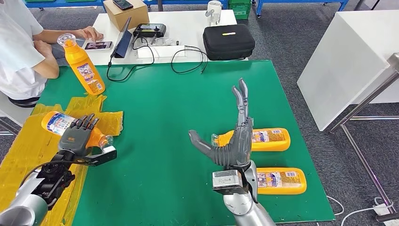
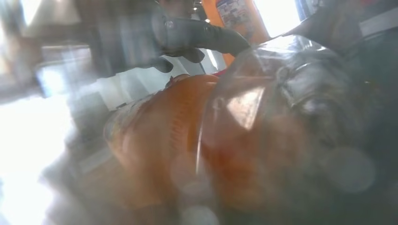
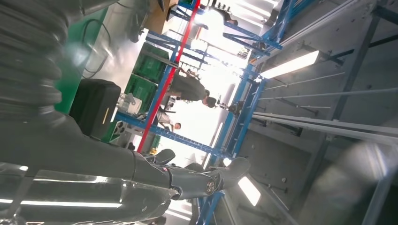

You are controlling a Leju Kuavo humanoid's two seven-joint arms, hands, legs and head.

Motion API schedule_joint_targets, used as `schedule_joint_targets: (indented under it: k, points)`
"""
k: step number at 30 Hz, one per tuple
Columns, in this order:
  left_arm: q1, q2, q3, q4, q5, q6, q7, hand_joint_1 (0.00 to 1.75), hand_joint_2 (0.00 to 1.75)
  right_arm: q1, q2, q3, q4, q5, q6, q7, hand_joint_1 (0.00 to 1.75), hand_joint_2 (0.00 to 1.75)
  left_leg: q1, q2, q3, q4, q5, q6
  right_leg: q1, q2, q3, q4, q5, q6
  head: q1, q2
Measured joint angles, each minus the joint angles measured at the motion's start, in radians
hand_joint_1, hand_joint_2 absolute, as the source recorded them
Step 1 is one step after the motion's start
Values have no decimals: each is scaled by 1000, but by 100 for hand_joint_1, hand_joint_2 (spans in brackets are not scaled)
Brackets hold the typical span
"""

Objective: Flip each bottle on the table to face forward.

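The left robot hand (image 1: pixel 77 134) grips a lying orange bottle (image 1: pixel 56 123) at the surface's (image 1: pixel 160 108) left; the right robot hand (image 1: pixel 235 136) hovers with fingers apart above two bottles (image 1: pixel 268 139).

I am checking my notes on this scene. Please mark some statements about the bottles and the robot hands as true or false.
1. The left robot hand grips an orange bottle lying over the yellow sheet. True.
2. The right robot hand holds a bottle. False: it is raised with its fingers spread and holds nothing.
3. Two bottles lie on their sides on the green mat by the right robot hand. True: the farther bottle and the nearer bottle.
4. Every bottle is lying down. False: the upright bottle stands near the person.
5. The black case is open. False: it is closed.
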Motion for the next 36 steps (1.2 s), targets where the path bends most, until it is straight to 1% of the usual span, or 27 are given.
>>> schedule_joint_targets:
  k: [11,16,23,36]
  points:
    - [11,-14,17,0,-7,125,9,0,175,0,1,-2,15,-4,0,0,0,175,0,1,-3,0,0,0,0,0,-4,0,0,0,0,0]
    - [11,-18,21,0,-16,141,16,0,175,0,1,-2,20,-4,-2,0,0,175,0,1,-5,0,0,0,0,0,-6,0,0,0,0,0]
    - [3,-23,23,-24,-53,171,55,0,175,1,2,-6,23,-4,-2,0,0,175,0,1,-6,0,0,0,0,0,-7,0,0,0,0,0]
    - [3,-33,39,-83,-74,174,77,0,175,1,3,-14,26,-4,-2,1,0,175,0,2,-7,0,0,0,0,0,-8,0,0,0,0,0]
